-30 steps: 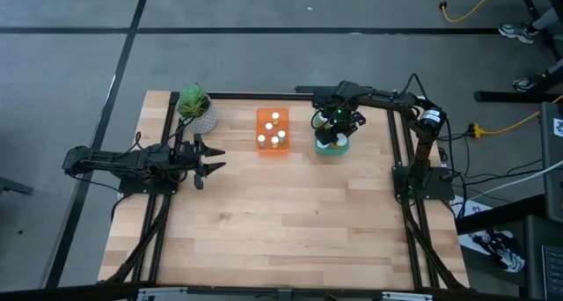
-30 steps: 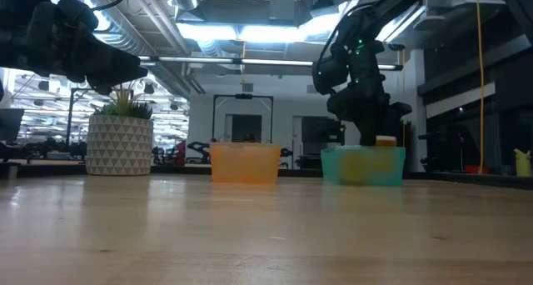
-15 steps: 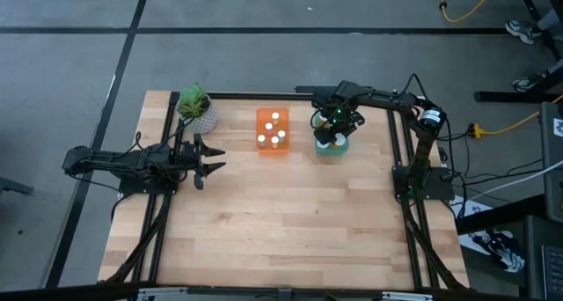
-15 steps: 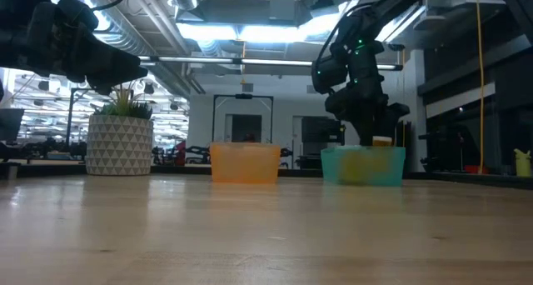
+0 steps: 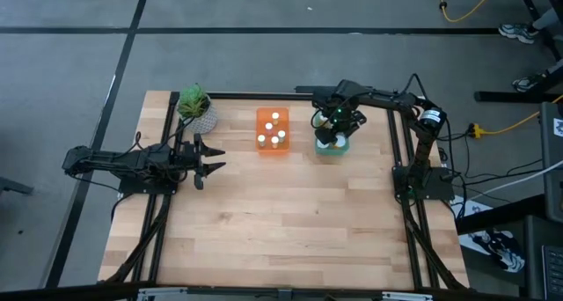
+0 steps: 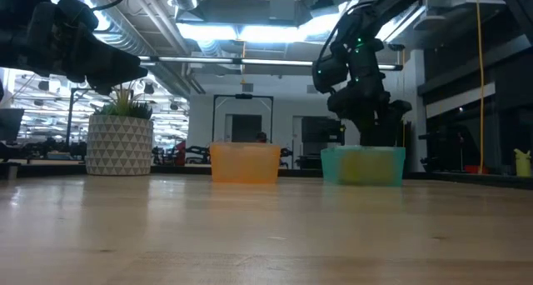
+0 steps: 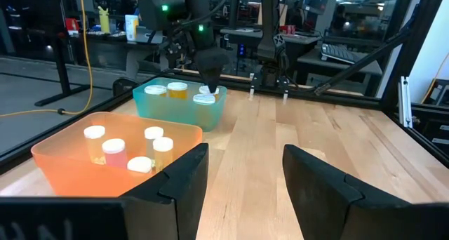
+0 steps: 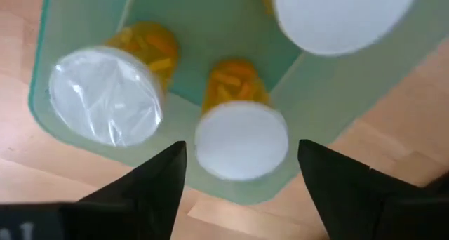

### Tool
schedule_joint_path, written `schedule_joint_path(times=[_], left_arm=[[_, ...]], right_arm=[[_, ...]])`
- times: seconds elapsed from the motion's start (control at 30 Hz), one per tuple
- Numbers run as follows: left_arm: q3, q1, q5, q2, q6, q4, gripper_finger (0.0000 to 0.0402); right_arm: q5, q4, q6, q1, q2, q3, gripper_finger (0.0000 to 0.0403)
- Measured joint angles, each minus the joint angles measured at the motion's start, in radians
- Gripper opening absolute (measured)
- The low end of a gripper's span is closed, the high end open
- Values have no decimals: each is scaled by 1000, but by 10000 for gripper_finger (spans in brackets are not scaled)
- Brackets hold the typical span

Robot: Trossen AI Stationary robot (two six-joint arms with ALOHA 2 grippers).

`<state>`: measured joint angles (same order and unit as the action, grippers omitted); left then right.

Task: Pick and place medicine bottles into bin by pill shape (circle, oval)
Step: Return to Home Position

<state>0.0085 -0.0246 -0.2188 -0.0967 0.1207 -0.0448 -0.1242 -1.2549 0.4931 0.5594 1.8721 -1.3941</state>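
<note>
My right gripper point(image 5: 330, 138) points down into the teal bin point(image 5: 332, 148) at the table's far side, and its fingers are open. In the right wrist view a white-capped amber bottle point(image 8: 241, 140) stands on the bin floor between the fingers, with a small gap on each side. Three more amber bottles point(image 8: 105, 103) point(image 8: 337, 15) stand in the same bin. The orange bin point(image 5: 274, 132) to its left holds several small white-capped bottles point(image 7: 112, 150). My left gripper point(image 5: 214, 160) waits open and empty at the table's left.
A potted plant point(image 5: 197, 112) in a white patterned pot stands at the far left corner, behind my left gripper. Bare wooden tabletop point(image 5: 290, 222) stretches from the bins to the near edge. Dark frame rails point(image 5: 400, 151) run along the table's sides.
In the low view, the amber bottle that showed at my right gripper's fingers just above the teal bin's rim has gone down below the rim and no longer shows there. My left arm has kept still.
</note>
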Motion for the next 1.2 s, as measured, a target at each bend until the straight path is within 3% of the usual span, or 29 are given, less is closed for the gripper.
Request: schedule_joint_path(times=[0.23, 0.37, 0.5, 0.8, 0.93, 1.2], left_arm=[[0, 0, 0, 0, 0, 0, 176], [0, 0, 0, 0, 0, 0, 176], [0, 0, 0, 0, 0, 0, 176], [0, 0, 0, 0, 0, 0, 176], [0, 0, 0, 0, 0, 0, 176], [0, 0, 0, 0, 0, 0, 176]], right_arm=[[66, -94, -28, -43, -40, -99, 264], [114, -71, -63, -111, -154, -109, 264], [216, 79, -121, -187, -327, -44, 264], [260, 636, -342, -348, -729, 331, 264], [263, 850, -297, -391, -870, 525, 264], [264, 1334, -398, -447, -1114, 954, 264]])
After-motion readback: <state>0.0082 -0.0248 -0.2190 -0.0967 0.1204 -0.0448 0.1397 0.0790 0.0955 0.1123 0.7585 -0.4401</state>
